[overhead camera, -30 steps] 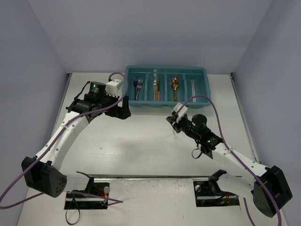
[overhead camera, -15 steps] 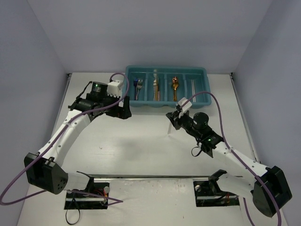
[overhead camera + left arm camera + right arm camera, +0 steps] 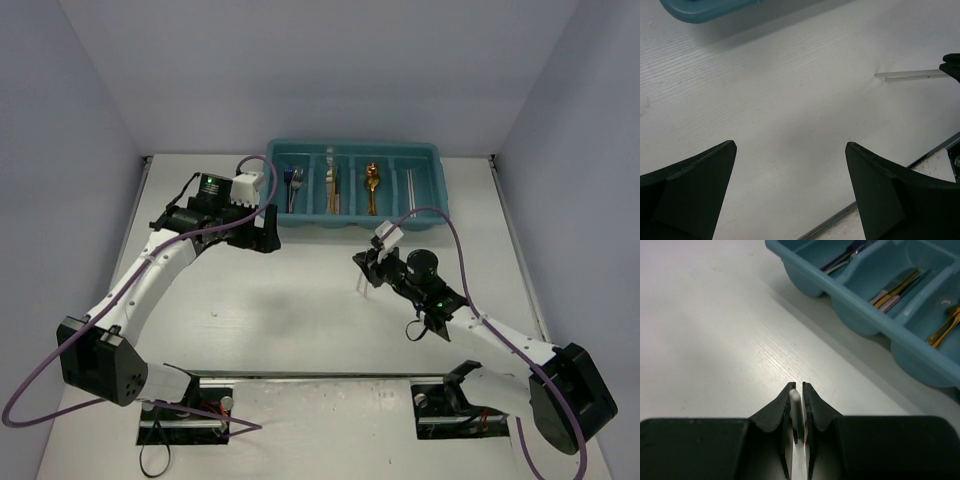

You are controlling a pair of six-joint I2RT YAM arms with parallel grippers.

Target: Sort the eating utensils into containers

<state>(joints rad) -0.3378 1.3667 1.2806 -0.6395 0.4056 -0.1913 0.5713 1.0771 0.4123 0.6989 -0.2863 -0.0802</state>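
My right gripper [image 3: 369, 264] is shut on a pair of thin pale sticks [image 3: 361, 284], whose free ends point down toward the table in front of the tray. In the right wrist view a white stick end [image 3: 795, 399] shows pinched between the gripper's [image 3: 796, 388] jaws. The left wrist view catches the same sticks [image 3: 910, 75] at its right edge. The teal tray [image 3: 352, 147] holds forks [image 3: 294, 184], knives [image 3: 332, 186], a gold spoon [image 3: 372, 184] and pale sticks [image 3: 410, 184], one kind per compartment. My left gripper [image 3: 262, 236] hovers open over bare table beside the tray's left end.
The tray's rounded front wall [image 3: 850, 297] lies just ahead and to the right of my right gripper. Its corner [image 3: 700, 7] shows at the top of the left wrist view. A metal rail [image 3: 320, 377] runs along the near table edge.
My right gripper has turned slightly, and the held sticks still show below it. The left arm has barely moved, still open.
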